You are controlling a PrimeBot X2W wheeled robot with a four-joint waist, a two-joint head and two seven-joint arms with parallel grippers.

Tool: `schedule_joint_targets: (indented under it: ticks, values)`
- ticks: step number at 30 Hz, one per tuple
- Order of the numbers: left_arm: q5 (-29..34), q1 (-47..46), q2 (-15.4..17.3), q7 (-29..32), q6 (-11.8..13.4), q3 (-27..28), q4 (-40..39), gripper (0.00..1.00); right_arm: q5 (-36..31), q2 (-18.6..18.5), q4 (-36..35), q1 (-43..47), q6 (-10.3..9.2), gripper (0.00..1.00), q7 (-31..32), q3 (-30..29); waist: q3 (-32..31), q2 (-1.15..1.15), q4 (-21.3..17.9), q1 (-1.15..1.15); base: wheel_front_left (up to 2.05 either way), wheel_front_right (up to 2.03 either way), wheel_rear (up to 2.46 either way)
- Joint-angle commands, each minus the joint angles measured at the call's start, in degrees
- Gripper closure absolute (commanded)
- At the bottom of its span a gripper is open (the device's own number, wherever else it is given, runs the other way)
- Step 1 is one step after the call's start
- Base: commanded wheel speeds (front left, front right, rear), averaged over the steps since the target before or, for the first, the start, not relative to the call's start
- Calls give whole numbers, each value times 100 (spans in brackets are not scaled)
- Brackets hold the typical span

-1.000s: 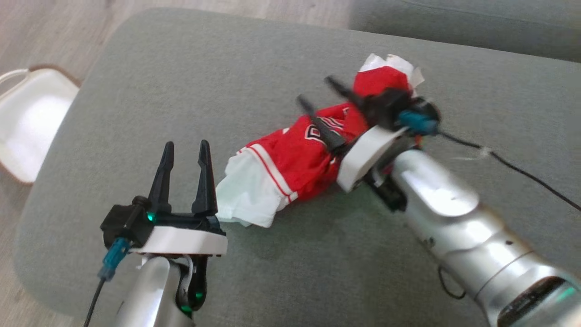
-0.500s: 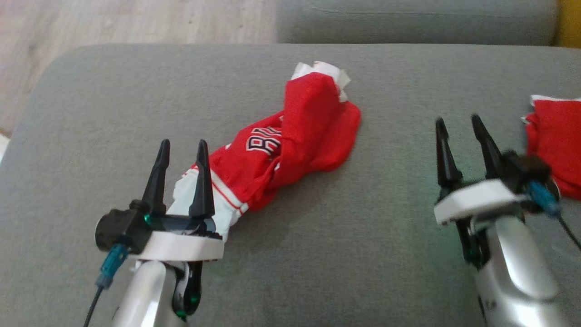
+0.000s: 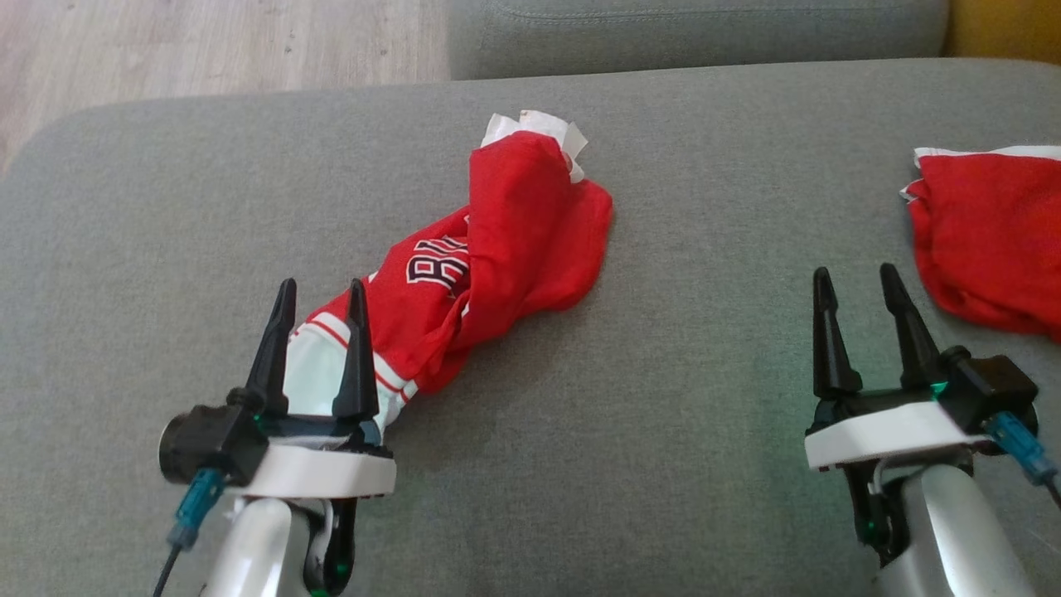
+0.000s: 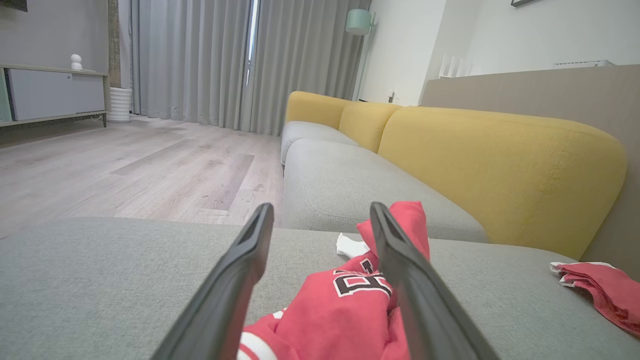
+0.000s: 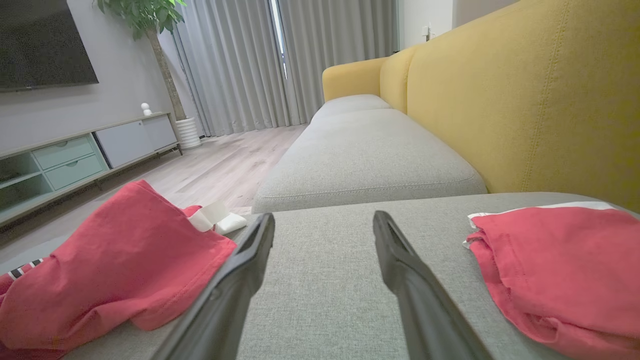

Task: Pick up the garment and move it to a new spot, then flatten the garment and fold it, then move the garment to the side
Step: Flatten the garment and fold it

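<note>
The garment (image 3: pixel 497 249), a red jersey with white trim and dark lettering, sits in a twisted, bunched-up heap on the grey cushion (image 3: pixel 663 398), left of its middle. It runs diagonally, with the white hem end toward the near-left and the red bulk, a white bit poking out of it, toward the far edge. It's not flat at all, and one red fold flops over part of the lettering.

The left gripper (image 3: pixel 322 288) is right at the hem end, fingers spread wide with the white striped part showing between them, pinching nothing. Hard to tell if the tips actually touch fabric. The right gripper (image 3: pixel 855 272) is well apart from the jersey, toward the near-right, also spread and empty over bare cushion.

Just past it, at the right edge, lies a second red cloth (image 3: pixel 986 240) with a white border, folded up. Beyond the far edge there's another grey seat cushion (image 3: pixel 696 33), a yellow backrest (image 4: pixel 500 165) and pale wood floor (image 3: pixel 207 41).
</note>
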Motion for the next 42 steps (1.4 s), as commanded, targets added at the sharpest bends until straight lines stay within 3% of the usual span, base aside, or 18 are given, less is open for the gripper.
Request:
schedule_joint_targets:
  ticks: [1,8,16,26,34,35,36,37,42]
  values:
    - [11,-146,37,-53,-44,202,-224,0,-4,9,-219,-199,37,0,-37,119,34,0,36,0,0,0,0]
    - [-30,-341,37,-53,-75,43,-291,0,-206,10,112,-674,37,0,9,262,355,0,323,0,0,0,0]
    - [-145,-598,37,-53,-67,-188,-287,0,-497,10,1237,-1761,37,0,725,646,826,0,794,0,0,0,0]
    - [-261,-782,37,-53,-26,-429,-226,0,400,10,2907,-2980,37,0,1085,678,1086,0,1300,0,0,0,0]
    - [-313,-808,37,-54,29,-532,-247,0,342,10,3931,-3488,37,0,1038,989,1166,0,1479,0,0,0,0]
    - [-315,-808,37,-54,35,-542,-247,0,338,10,4017,-3523,37,5,1024,1067,1171,0,1489,0,0,0,0]
    - [-314,-803,37,-54,42,-549,-245,0,321,10,4092,-3558,37,80,986,1134,1169,0,1492,0,0,0,0]
    - [-313,-796,37,-54,47,-551,-241,0,276,10,4156,-3591,37,100,912,1184,1163,0,1490,0,0,0,0]
    - [-308,-757,37,-54,71,-521,-200,0,105,-75,4435,-3718,37,100,370,981,1031,0,1422,0,0,0,0]
